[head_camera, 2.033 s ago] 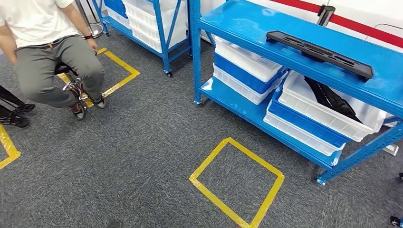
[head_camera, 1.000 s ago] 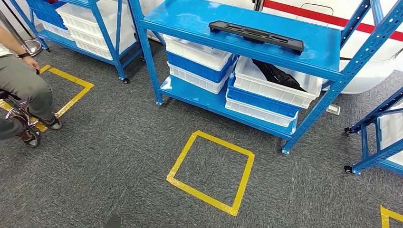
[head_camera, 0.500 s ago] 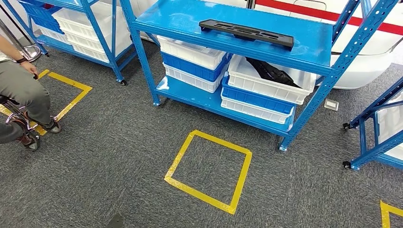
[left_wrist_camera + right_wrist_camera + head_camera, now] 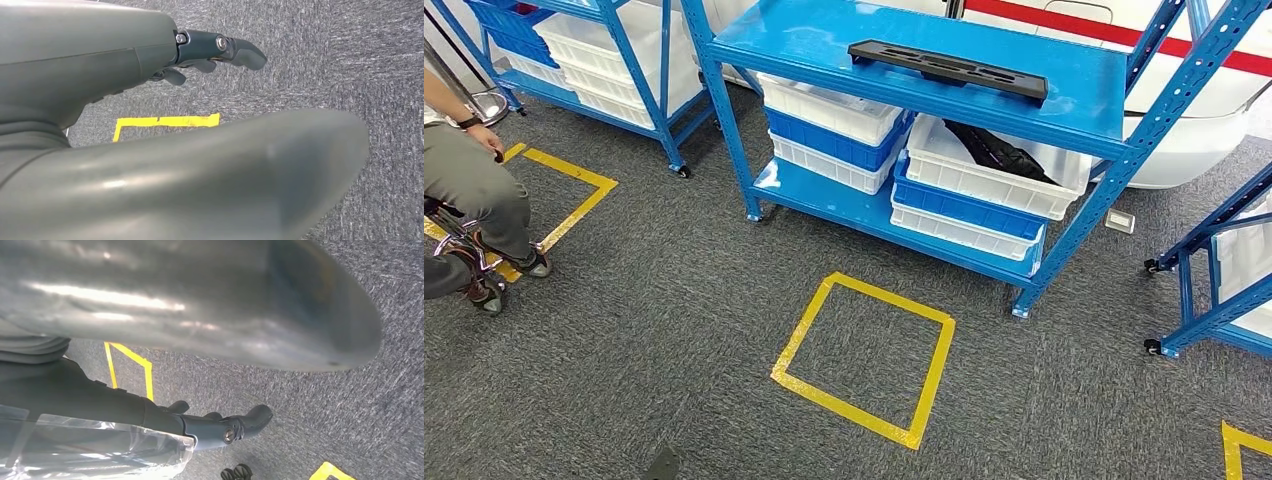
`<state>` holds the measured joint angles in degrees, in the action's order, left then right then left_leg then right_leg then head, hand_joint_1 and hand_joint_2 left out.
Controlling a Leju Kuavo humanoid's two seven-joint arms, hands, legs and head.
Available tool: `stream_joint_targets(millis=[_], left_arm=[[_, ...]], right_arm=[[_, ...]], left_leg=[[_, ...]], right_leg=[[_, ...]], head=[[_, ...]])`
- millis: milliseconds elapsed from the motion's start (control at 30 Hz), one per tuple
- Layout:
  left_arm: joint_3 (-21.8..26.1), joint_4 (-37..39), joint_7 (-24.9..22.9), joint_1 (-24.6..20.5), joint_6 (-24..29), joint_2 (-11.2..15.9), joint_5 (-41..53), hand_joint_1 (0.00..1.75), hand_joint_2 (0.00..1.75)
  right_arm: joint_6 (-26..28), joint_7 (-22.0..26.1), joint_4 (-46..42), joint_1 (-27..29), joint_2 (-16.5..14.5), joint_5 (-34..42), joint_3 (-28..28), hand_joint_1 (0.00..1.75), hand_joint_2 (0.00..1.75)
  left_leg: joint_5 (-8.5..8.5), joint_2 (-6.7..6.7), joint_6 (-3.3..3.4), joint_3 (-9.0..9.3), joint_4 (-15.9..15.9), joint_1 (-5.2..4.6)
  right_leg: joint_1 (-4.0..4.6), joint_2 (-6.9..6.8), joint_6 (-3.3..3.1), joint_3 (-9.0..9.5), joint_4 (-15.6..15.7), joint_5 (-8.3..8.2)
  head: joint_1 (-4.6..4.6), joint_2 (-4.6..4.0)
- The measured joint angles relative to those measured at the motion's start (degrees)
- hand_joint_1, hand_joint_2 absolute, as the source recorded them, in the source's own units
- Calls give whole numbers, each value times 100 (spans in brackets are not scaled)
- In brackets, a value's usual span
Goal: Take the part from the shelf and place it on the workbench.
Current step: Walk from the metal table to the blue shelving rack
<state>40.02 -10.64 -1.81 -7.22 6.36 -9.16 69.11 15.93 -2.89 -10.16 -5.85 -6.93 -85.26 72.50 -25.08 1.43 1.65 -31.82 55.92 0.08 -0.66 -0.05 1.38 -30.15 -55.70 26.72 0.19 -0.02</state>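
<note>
Head view: the part (image 4: 947, 69), a long flat black slotted piece, lies along the top deck of the blue shelf (image 4: 1084, 80), untouched and well apart from the robot. Judged step: approach, with the pick not yet begun. A yellow taped square (image 4: 864, 357) marks the grey carpet (image 4: 644, 330) just in front of the shelf, likely the standing mark; the next move calls for stepping into it, squaring to the shelf, then raising both arms to the top deck for what looks like a two-handed lift of a long, rigid piece. No surface for the drop-off can be seen from here. Under the top deck sit stacked white and blue bins (image 4: 989, 185), one holding a dark object; a second shelf (image 4: 624, 60) with bins stands at far left, a third frame at right. A seated person (image 4: 469, 200) is at the left edge, beside another taped square. Left wrist view: the left robot hand (image 4: 210, 55) hangs over the carpet, dark fingers loosely extended and holding nothing, a strip of yellow tape beyond. Right wrist view: the right robot hand (image 4: 220, 427) likewise hangs over carpet, fingers slightly curled but apart, nothing in them; clear plastic wrap (image 4: 95, 450) covers part of the arm.
</note>
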Motion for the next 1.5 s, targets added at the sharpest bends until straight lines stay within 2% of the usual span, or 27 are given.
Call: stream_joint_targets(millis=[200, 267, 333, 400, 467, 500, 533, 567, 633, 667, 700, 733, 800, 867, 900, 967, 1000, 1033, 1067, 1133, 1167, 1200, 1267, 1333, 1367, 1433, 1500], left_arm=[[0, 0, -2, 0, 13, 0, -4, 0, 0], [1, -1, 17, -3, -43, 6, -18, 0, 0], [2, -2, 40, -9, -94, 3, -28, 0, 0], [2, -2, 43, -17, -85, -8, -29, 0, 0], [4, -1, 40, -21, -78, -12, -39, 0, 0], [6, 0, 40, -19, -81, -14, -51, 0, 0], [9, 0, 42, -17, -84, -17, -62, 0, 0], [11, 0, 43, -15, -87, -21, -72, 0, 0], [16, -1, 45, -12, -90, -17, -78, 0, 0], [18, -1, 45, -13, -90, -10, -78, 0, 0], [18, -2, 46, -14, -89, -4, -79, 0, 0], [18, -2, 48, -14, -88, 1, -79, 0, 0], [17, -2, 50, -13, -84, -10, -76, 0, 0], [17, -2, 50, -17, -67, -17, -71, 0, 0], [17, -2, 50, -19, -55, -15, -69, 0, 0], [18, -2, 50, -15, -37, -9, -64, 0, 0], [19, -2, 50, -11, -34, -5, -59, 0, 0], [19, -2, 50, -6, -33, -4, -52, 0, 0], [19, -2, 50, -4, -31, -3, -44, 0, 0], [20, -2, 50, -4, -26, 2, -31, 0, 0], [19, 0, 50, -7, -25, 3, -27, 0, 0], [19, 2, 50, -11, -25, 2, -26, 0, 0], [19, 4, 49, -16, -25, -2, -25, 0, 0], [20, 3, 48, -11, -26, -5, -22, 0, 0], [20, 3, 48, -10, -26, -6, -20, 0, 0], [22, 2, 46, -12, -28, -4, -19, 0, 0], [24, 2, 42, -11, -33, 2, -19, 0, 0]], right_arm=[[0, 0, 0, 0, -2, 0, -2, 0, 0], [0, 0, 0, -2, -15, 0, -2, 0, 0], [0, 0, 0, -4, -20, -1, -3, 0, 0], [-1, 0, 0, -4, -12, -2, -5, 0, 0], [-1, 0, 0, 2, -7, -3, -8, 0, 0], [-1, 0, 0, 7, 0, -2, -8, 0, 0], [-1, 0, 0, 15, 7, -2, -9, 0, 0], [-2, 0, 0, 19, 15, -2, -9, 0, 0], [-3, -1, 1, 22, 24, -2, -14, 0, 0], [-6, -1, 1, 20, 19, -2, -19, 0, 0], [-10, -1, 2, 22, 16, -2, -24, 0, 0], [-13, 0, 2, 26, 15, -1, -29, 0, 0], [-17, 0, 2, 30, 26, 1, -39, 0, 0], [-16, 0, 1, 28, 33, 4, -46, 0, 0], [-16, 1, 1, 27, 35, 5, -49, 0, 0], [-15, 6, 2, 25, 31, 8, -55, 0, 0], [-15, 9, 2, 25, 29, 12, -57, 0, 0], [-15, 13, 2, 26, 26, 16, -58, 0, 0], [-15, 16, 2, 26, 25, 20, -58, 0, 0], [-17, 19, 2, 24, 22, 24, -58, 0, 0], [-18, 20, 1, 20, 26, 24, -59, 0, 0], [-19, 20, 1, 16, 29, 24, -60, 0, 0], [-20, 20, 1, 12, 32, 25, -60, 0, 0], [-20, 21, 1, 11, 23, 27, -60, 0, 0], [-20, 21, 2, 7, 19, 29, -60, 0, 0], [-20, 23, 1, 0, 18, 32, -64, 0, 0], [-20, 24, 0, 5, 20, 33, -70, 0, 0]], left_leg=[[-2, 0, 2, -3, 7, -17], [-2, 1, 56, -2, -10, -33], [74, 14, 162, 70, -169, -1], [158, 31, 225, 139, -317, 46], [166, 38, 231, 127, -326, 50], [165, 37, 219, 121, -322, 57], [160, 35, 193, 118, -315, 71], [148, 32, 152, 118, -297, 98], [87, 30, 25, 110, -206, 155], [42, 33, -48, 93, -140, 175], [15, 33, -108, 78, -94, 183], [11, 33, -157, 68, -82, 190], [38, 31, -232, 68, -121, 234], [-88, -10, -280, 4, 44, 266], [-245, -46, -288, -108, 309, 271], [-617, -105, -297, -515, 1137, 269], [-721, -118, -300, -716, 1488, 270], [-714, -124, -300, -838, 1655, 272], [-581, -127, -295, -836, 1576, 274], [-140, -134, -291, -526, 866, 286], [-5, -148, -294, -343, 495, 278], [54, -160, -289, -222, 246, 264], [-7, -178, -235, -170, 128, 198], [-9, -172, -116, -162, 111, 147], [-5, -165, -47, -144, 92, 129], [-12, -142, 66, -114, 69, 98], [-40, -132, 130, -99, 70, 45]], right_leg=[[-21, 0, 6, 3, 6, -5], [-61, -4, 53, 27, 59, -35], [-69, -7, 88, 13, 49, -21], [-52, 1, 38, -203, -382, 202], [-77, 7, 8, -597, -1177, 531], [-101, 6, 34, -746, -1471, 619], [-130, 4, 90, -799, -1567, 616], [-165, 1, 174, -720, -1401, 511], [-237, -27, 350, -338, -630, 195], [-248, -25, 382, -174, -299, 85], [-242, -21, 362, -78, -116, 33], [-209, -10, 309, -53, -61, 26], [-159, 19, 172, -39, -22, -9], [-173, 36, 61, -6, 19, -21], [-197, 43, 15, 21, 31, -13], [-191, 45, -27, 44, 31, 14], [-185, 49, -39, 53, 30, 24], [-182, 57, -51, 66, 29, 35], [-186, 71, -51, 88, 28, 52], [-202, 106, -15, 150, 28, 103], [-188, 121, 28, 165, 22, 136], [-170, 131, 72, 168, 21, 160], [-130, 139, 163, 142, 39, 182], [-141, 124, 246, 142, 36, 207], [-148, 104, 257, 104, -77, 272], [-156, 65, 203, -195, -705, 561], [-131, 58, 158, -668, -1543, 862]], head=[[1, 0], [-5, 0], [-7, 0], [18, 0], [43, 0], [48, 0], [47, 0], [48, 0], [52, 0], [58, 0], [44, 0], [18, 0], [-32, 0], [-51, 0], [-69, 0], [-95, 0], [-99, 0], [-99, 0], [-99, 0], [-101, 0], [-109, 0], [-115, 0], [-119, 0], [-113, 0], [-110, 0], [-96, 0], [-86, 0]])
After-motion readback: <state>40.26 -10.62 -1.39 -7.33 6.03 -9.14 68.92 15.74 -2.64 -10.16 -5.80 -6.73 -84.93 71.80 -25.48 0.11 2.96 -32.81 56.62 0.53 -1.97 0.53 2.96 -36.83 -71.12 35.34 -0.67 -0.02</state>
